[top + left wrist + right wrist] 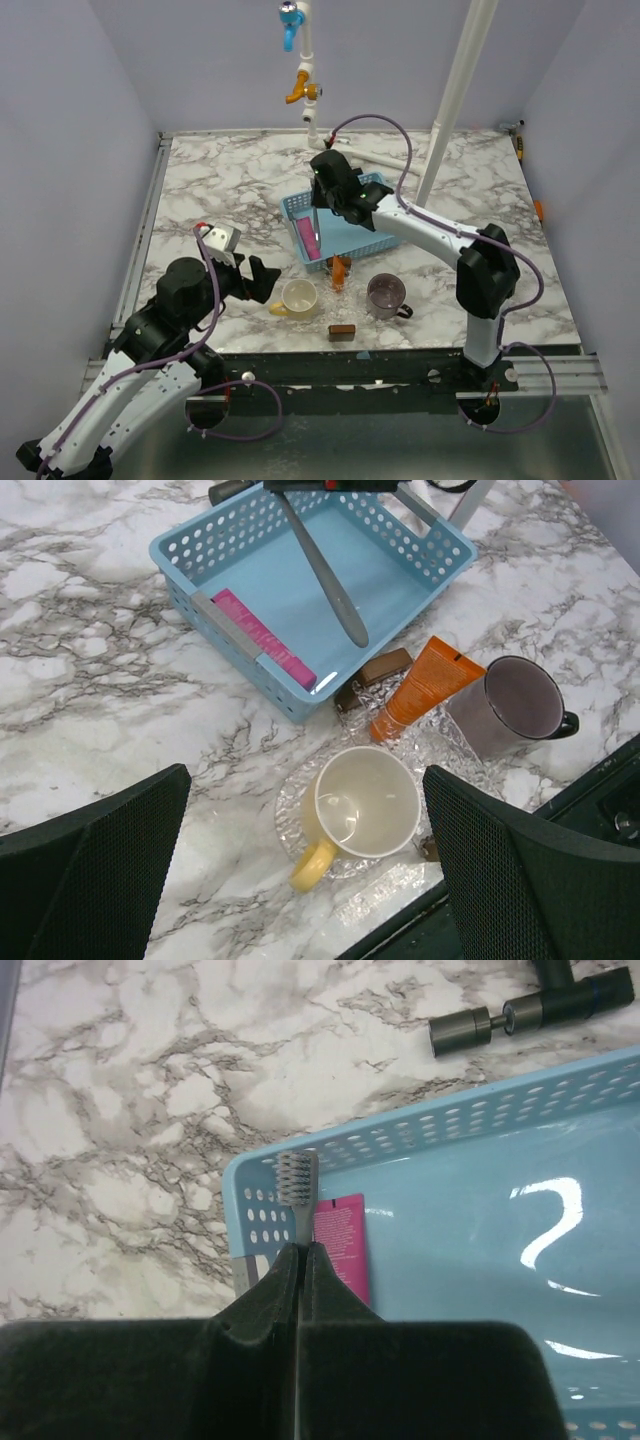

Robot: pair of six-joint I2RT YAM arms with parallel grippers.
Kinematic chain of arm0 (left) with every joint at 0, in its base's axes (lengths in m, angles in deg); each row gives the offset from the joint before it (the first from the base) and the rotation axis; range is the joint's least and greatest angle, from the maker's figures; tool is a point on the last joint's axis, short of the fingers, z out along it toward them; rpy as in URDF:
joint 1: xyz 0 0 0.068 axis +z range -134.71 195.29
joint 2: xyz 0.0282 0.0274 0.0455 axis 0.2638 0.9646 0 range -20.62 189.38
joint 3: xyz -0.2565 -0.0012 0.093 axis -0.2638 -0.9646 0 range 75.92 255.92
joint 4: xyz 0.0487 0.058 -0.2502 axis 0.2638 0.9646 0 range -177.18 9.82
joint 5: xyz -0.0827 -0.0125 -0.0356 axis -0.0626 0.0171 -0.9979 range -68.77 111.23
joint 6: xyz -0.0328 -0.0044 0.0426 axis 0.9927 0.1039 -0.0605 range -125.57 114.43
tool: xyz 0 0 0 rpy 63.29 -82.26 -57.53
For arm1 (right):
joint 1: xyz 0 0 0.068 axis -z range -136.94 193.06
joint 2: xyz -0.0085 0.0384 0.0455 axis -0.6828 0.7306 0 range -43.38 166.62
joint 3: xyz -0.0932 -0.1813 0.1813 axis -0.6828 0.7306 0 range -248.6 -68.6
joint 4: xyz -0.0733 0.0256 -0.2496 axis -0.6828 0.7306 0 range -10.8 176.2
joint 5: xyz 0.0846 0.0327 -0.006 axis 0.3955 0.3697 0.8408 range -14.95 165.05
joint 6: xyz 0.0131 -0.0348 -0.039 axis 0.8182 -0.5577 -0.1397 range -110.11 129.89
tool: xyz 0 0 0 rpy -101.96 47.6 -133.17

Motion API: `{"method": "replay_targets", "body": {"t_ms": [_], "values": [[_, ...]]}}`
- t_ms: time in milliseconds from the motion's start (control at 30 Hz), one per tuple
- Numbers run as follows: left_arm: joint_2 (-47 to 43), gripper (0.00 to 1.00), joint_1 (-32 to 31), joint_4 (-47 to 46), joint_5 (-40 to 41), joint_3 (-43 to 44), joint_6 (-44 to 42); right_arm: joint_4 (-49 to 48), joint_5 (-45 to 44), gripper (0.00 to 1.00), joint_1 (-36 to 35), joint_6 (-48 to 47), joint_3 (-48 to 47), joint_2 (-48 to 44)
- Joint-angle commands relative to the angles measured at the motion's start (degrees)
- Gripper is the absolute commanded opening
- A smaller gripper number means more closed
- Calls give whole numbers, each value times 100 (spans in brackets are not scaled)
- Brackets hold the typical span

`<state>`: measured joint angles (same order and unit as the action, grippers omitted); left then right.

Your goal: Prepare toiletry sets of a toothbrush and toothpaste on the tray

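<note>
My right gripper (301,1248) is shut on the toothbrush (297,1178), whose bristled head sticks out past the fingertips. It hangs over the blue basket (372,238); in the left wrist view the grey handle (325,575) slants down into the basket. The orange toothpaste (425,685) sits to the left of the purple cup (510,705), its lower end on the clear glass tray (292,805). A yellow cup (365,800) stands on that tray. My left gripper (305,780) stands wide open above and to the left of the yellow cup, holding nothing.
A pink box (265,640) lies along the basket's left wall. Small brown packets (385,665) lie beside the basket, another (341,330) near the table's front edge. A white pole (455,100) and pipe valves (300,85) stand at the back.
</note>
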<state>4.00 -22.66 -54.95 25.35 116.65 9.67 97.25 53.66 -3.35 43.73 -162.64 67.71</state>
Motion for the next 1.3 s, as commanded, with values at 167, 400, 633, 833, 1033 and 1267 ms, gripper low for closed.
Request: {"method": "replay_targets", "body": {"t_ms": [167, 400, 633, 833, 1033, 1267], "values": [[150, 99, 7, -327, -885, 270, 659, -1112, 468, 0, -54, 208, 1347, -1629], [234, 99, 7, -761, -1614, 381, 1222, -1650, 893, 0, -355, 841, 2105, -2551], [378, 99, 5, -1063, -2129, 442, 1578, -2043, 944, 0, -878, 1173, 2144, -2860], [424, 99, 7, -1304, -2342, 463, 1897, -2483, 843, 0, -1374, 1300, 2204, -2982], [446, 96, 7, -1547, -2522, 355, 2184, -2881, 797, 0, -1678, 1380, 2285, -3050], [451, 83, 7, -1754, -2766, 221, 2385, -3114, 481, 0, -1808, 1306, 2451, -3177]]}}
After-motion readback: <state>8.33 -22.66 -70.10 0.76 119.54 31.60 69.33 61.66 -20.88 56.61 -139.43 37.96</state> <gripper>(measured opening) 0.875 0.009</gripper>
